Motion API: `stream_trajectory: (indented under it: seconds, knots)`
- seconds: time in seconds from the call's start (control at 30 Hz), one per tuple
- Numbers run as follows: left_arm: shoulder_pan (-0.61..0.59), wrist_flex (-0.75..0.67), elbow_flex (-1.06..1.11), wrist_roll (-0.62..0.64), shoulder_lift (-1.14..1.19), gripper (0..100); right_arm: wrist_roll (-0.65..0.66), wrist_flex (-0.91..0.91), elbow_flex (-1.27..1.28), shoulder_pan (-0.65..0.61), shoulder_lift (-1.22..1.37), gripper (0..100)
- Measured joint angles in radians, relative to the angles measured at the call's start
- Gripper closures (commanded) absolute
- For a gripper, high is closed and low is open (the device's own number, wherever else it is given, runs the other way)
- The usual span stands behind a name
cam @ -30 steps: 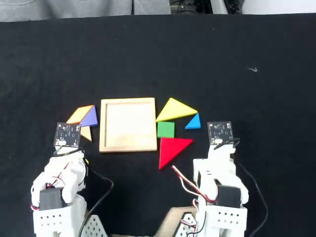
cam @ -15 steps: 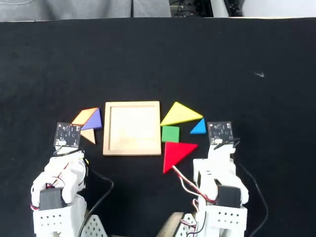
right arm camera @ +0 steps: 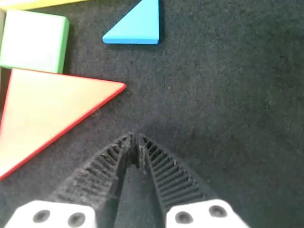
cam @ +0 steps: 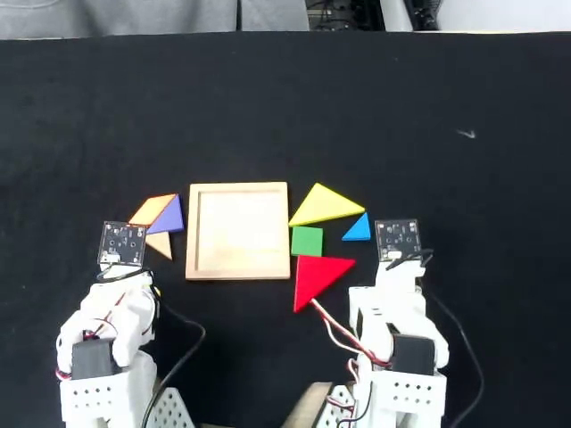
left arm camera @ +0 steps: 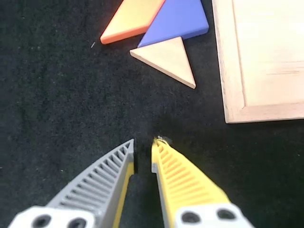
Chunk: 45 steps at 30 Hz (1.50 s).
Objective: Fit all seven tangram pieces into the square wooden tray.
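Observation:
The square wooden tray [cam: 194, 234] lies in the middle of the black cloth with nothing in it. Beside its left rim lie an orange parallelogram [cam: 150, 209], a purple triangle [cam: 170, 217] and a tan triangle [cam: 161, 244]. To the right of the tray are a yellow triangle [cam: 323, 205], a green square [cam: 307, 241], a small blue triangle [cam: 359, 228] and a red triangle [cam: 315, 275]. My left gripper [left arm camera: 144, 142] is slightly open and holds nothing, a short way short of the tan triangle [left arm camera: 168, 59] and the tray's corner [left arm camera: 229, 95]. My right gripper [right arm camera: 135, 139] is shut, just beside the red triangle's tip [right arm camera: 107, 90].
Both arm bases stand at the near edge of the table, with cables [cam: 192, 343] trailing between them. Black cloth stretches wide beyond the tray and to both sides. A small pale mark [cam: 468, 135] lies at the far right.
A second ago the cloth with tray and pieces shifted slightly rightward and nearer; it has been still since. Neither arm moved.

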Motion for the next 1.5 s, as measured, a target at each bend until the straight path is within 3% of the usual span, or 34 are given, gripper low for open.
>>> stream_trajectory:
  seconds: [0.83, 1.07, 1.5]
  knots:
    - [0.000, 0.000, 0.000, 0.000, 0.000, 93, 0.000, 0.000, 0.000, -0.011, 0.000, 98.7]
    - [0.080, 0.000, 0.000, 0.000, 0.000, 93, -0.002, 0.000, 0.000, -0.026, 0.000, 98.5]
    - [0.086, -0.005, 0.000, 0.000, 0.000, 92, 0.000, -0.032, 0.000, -0.097, 0.000, 98.3]
